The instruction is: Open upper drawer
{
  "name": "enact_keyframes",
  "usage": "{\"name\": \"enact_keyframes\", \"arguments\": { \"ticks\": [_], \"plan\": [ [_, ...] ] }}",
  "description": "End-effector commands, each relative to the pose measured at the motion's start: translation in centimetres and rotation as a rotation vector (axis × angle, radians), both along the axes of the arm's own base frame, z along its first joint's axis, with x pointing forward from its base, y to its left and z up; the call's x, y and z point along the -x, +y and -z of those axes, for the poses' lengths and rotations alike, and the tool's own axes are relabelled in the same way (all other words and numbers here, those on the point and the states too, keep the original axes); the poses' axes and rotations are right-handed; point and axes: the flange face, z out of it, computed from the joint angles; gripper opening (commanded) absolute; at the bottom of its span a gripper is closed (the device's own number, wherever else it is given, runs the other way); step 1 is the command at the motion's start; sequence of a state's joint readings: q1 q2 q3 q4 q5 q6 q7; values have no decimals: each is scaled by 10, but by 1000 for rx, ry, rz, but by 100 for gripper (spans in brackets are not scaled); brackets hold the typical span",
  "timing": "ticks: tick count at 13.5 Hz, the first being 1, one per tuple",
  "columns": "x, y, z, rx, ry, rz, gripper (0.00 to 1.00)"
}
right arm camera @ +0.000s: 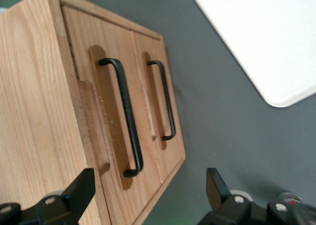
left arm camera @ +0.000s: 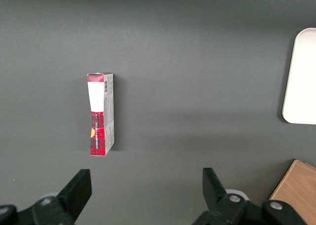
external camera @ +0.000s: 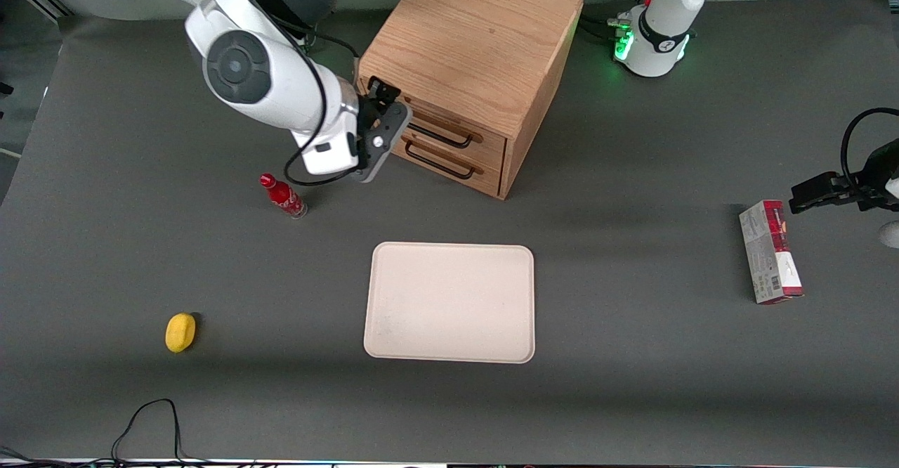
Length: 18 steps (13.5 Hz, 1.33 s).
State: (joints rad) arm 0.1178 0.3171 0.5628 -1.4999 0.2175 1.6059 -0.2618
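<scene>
The light oak cabinet (external camera: 470,39) stands at the back of the table, with two drawer fronts facing the front camera at an angle. The upper drawer (external camera: 460,129) is shut, and its thin black wire handle (external camera: 441,136) lies flat along the front. The same-looking lower drawer (external camera: 456,169) is shut beneath it. My right gripper (external camera: 388,105) hovers just in front of the upper drawer, at the end of the front toward the working arm. In the right wrist view the gripper (right arm camera: 148,185) is open and empty. The upper handle (right arm camera: 123,117) lies ahead of it, untouched.
A cream tray (external camera: 449,303) lies nearer the front camera than the cabinet. A small red bottle (external camera: 283,196) stands close beneath my arm. A yellow lemon-like object (external camera: 180,332) lies toward the working arm's end. A red and white box (external camera: 770,251) lies toward the parked arm's end.
</scene>
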Motion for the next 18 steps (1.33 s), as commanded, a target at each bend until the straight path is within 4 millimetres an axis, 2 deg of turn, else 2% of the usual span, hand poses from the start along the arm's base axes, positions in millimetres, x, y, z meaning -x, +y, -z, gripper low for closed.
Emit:
{"name": "enact_keyframes", "arguments": {
  "ticks": [1,2,3,11,18],
  "plan": [
    [5,16,15,-22,25,-77,100],
    [6,19,30,-2,21,-87,100],
    [11,24,35,5,7,-102,100],
    [6,40,83,26,-17,-124,100],
    [16,56,96,25,-12,-139,100]
  ]
}}
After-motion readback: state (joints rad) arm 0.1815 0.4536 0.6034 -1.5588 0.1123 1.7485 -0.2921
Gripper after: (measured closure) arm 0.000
